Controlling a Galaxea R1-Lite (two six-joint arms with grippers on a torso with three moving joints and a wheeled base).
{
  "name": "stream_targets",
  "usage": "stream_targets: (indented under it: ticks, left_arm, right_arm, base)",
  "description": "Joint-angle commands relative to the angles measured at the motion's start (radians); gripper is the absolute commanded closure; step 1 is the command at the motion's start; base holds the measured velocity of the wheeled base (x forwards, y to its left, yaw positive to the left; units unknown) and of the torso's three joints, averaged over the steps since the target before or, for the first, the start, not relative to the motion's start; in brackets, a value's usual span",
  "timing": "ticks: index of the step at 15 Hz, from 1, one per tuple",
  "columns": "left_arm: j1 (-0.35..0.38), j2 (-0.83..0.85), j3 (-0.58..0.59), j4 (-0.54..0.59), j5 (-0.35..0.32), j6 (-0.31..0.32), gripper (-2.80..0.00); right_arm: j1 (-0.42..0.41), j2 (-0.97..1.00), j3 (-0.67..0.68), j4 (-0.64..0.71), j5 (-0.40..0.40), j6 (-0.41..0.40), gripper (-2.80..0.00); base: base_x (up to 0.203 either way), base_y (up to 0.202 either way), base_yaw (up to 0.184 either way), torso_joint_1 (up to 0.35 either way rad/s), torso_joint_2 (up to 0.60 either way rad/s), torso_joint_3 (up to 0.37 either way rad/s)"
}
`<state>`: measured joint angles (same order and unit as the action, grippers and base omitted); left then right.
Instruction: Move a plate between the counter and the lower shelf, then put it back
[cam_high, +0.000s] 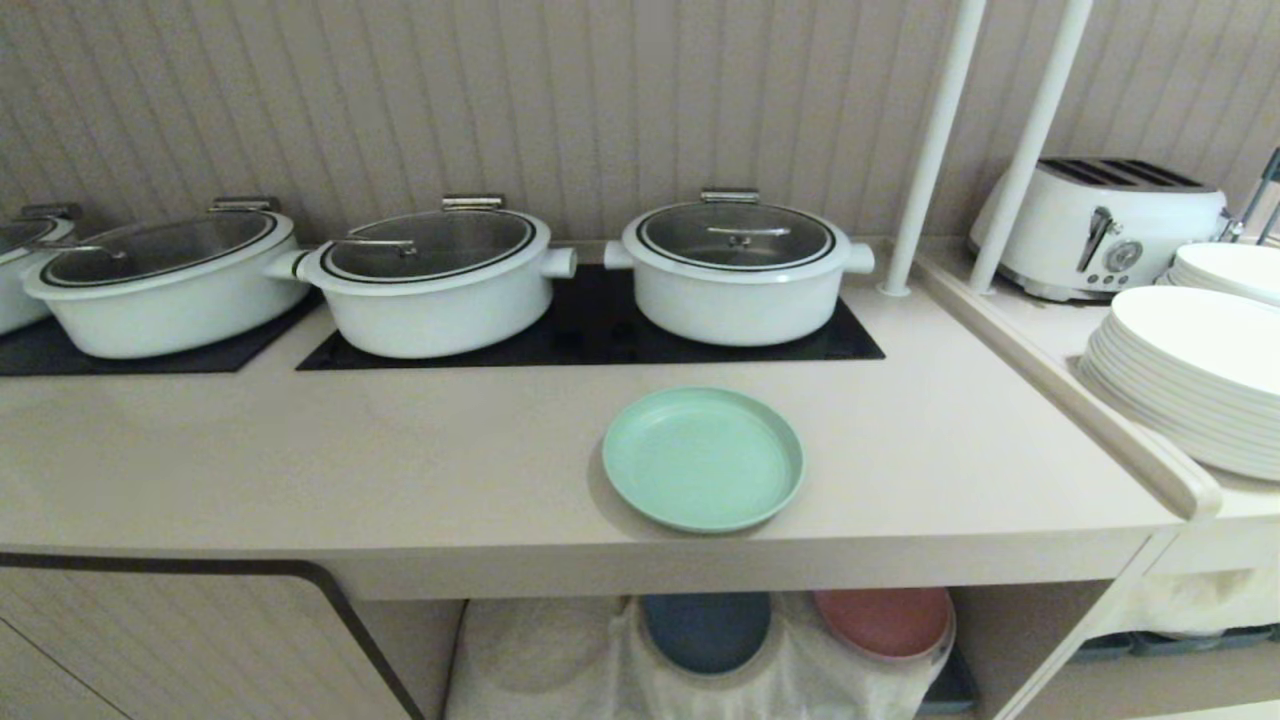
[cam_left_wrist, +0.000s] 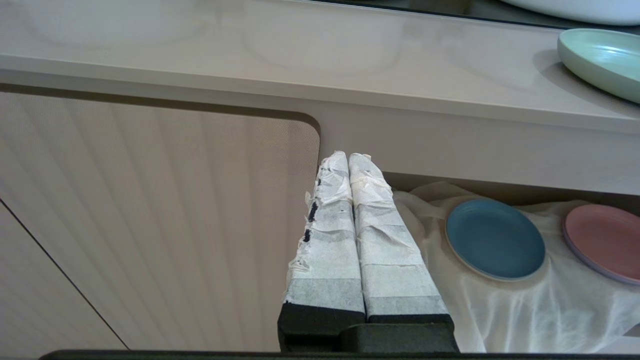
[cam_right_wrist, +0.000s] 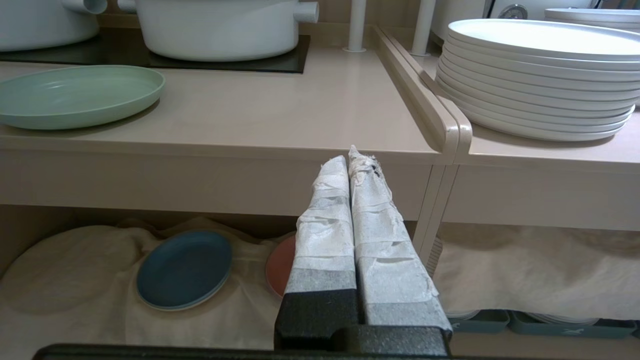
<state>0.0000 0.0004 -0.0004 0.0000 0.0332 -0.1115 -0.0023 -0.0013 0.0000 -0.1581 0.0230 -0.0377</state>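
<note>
Matt plate on smooth counter; thin, wrinkled white cloth below.

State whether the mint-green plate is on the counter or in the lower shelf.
On the counter: the plate lies flat near its front edge, with no gripper touching it.

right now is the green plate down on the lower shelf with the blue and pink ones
No, the mint-green plate lies on the counter near its front edge, while only the dark blue plate and pink plate sit below.

beige counter, mint plate, white pots
</note>
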Motion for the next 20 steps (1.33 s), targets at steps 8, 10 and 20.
stream_targets:
  ticks: [8, 10, 20]
  left_arm:
    - [0.000, 0.000, 0.000, 0.000, 0.001, 0.000, 0.00]
    - [0.000, 0.000, 0.000, 0.000, 0.001, 0.000, 0.00]
    - [0.000, 0.000, 0.000, 0.000, 0.001, 0.000, 0.00]
  right_arm:
    - [-0.001, 0.001, 0.000, -0.001, 0.000, -0.003, 0.00]
    - [0.001, 0.002, 0.000, -0.001, -0.002, 0.001, 0.00]
    - [0.001, 0.001, 0.000, 0.000, 0.000, -0.005, 0.00]
  base:
    - [0.000, 0.000, 0.000, 0.000, 0.00, 0.000]
    - [0.000, 0.000, 0.000, 0.000, 0.00, 0.000]
    - [0.000, 0.000, 0.000, 0.000, 0.00, 0.000]
